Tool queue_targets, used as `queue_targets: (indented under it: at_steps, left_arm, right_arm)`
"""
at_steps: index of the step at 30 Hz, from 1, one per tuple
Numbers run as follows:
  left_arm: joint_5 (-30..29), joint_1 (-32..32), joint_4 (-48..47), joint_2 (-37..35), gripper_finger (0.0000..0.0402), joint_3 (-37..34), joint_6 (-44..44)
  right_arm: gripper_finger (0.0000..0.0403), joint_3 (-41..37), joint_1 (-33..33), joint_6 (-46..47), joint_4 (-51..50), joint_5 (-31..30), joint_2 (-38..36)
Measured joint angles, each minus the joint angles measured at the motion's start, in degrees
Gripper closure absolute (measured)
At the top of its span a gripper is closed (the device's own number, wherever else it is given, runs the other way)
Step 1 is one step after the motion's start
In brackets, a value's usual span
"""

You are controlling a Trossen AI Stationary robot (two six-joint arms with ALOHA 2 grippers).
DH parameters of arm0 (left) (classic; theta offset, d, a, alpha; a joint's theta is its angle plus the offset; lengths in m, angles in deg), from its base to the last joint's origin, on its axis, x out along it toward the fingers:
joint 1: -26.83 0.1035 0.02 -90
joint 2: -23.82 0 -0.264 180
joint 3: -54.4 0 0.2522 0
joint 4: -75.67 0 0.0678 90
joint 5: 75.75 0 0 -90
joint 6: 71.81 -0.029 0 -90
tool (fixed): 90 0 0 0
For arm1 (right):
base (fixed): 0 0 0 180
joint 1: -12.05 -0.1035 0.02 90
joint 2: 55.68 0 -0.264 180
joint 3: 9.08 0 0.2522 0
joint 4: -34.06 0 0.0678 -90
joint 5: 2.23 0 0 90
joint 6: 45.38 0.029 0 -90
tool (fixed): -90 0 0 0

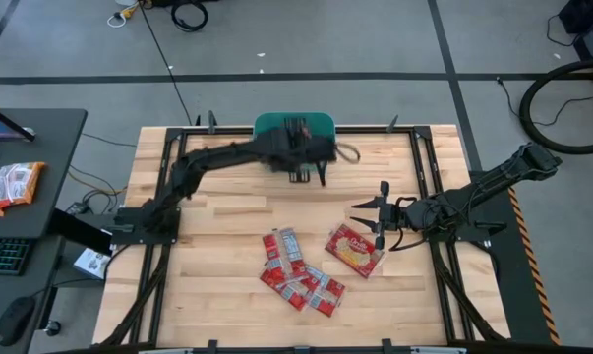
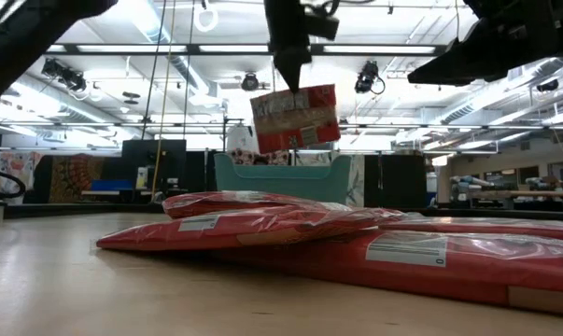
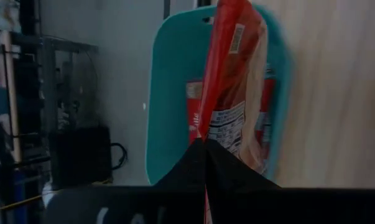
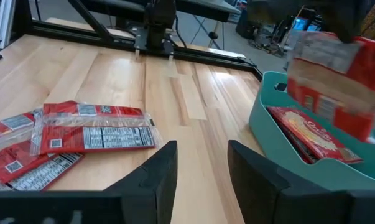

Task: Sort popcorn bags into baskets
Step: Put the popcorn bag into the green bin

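My left gripper (image 1: 311,162) hangs over the teal basket (image 1: 294,125) at the table's far edge, shut on a red popcorn bag (image 2: 295,117) that dangles above the basket (image 2: 281,179). Two red packets lie inside the basket. Several red packets (image 1: 298,273) lie flat in an overlapping pile at the table's near middle, and the larger bag with the yellow popcorn picture (image 1: 353,248) lies flat to their right. My right gripper (image 1: 372,218) is open, well above the table by the larger bag's far side, and touches nothing. My left gripper pinches the popcorn bag by its top edge (image 2: 287,93) between the two shut fingers (image 2: 288,58), coming from above and pointing down. The bag hangs below the fingers, slightly tilted, lifted clear over the basket's opening (image 3: 175,93).
Bare wooden table lies between the basket and the pile, and on the left half. A black metal frame (image 1: 426,167) runs along the table's edges. A desk with orange-white packets (image 1: 9,185) and a keyboard stands left of the table.
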Motion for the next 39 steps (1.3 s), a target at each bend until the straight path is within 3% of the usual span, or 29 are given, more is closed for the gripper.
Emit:
queue_targets:
  at_steps: [11, 20, 23, 27, 35, 39]
  left_arm:
    - [7.32, 11.34, 4.73, 3.49, 0.0401, -0.07, -9.65]
    - [7.91, 16.61, 7.54, 6.47, 0.0401, -1.45, -12.82]
    - [14.8, 17.02, 4.23, 6.94, 0.0393, -1.66, -10.81]
    - [22.63, 16.54, 0.84, 7.08, 0.0364, -1.89, -6.26]
    - [21.74, 13.44, -3.75, 7.17, 0.0253, -2.82, -0.79]
    - [23.78, 10.62, -6.68, 5.75, 0.0231, -2.84, 2.94]
  right_arm:
    - [0.0256, 0.0, 0.0, 0.92, -0.17, 0.04, 0.0]
    - [0.0257, 0.0, 0.0, 1.18, -1.32, 0.04, 0.0]
    - [0.0256, 0.0, 0.0, 1.38, -1.69, 0.04, 0.0]
    - [0.0257, 0.0, 0.0, 1.42, -1.76, 0.07, 0.02]
    - [0.0257, 0.0, 0.0, 2.03, -1.58, 0.07, 0.04]
    - [0.0258, 0.0, 0.0, 2.05, -1.67, 0.08, 0.04]
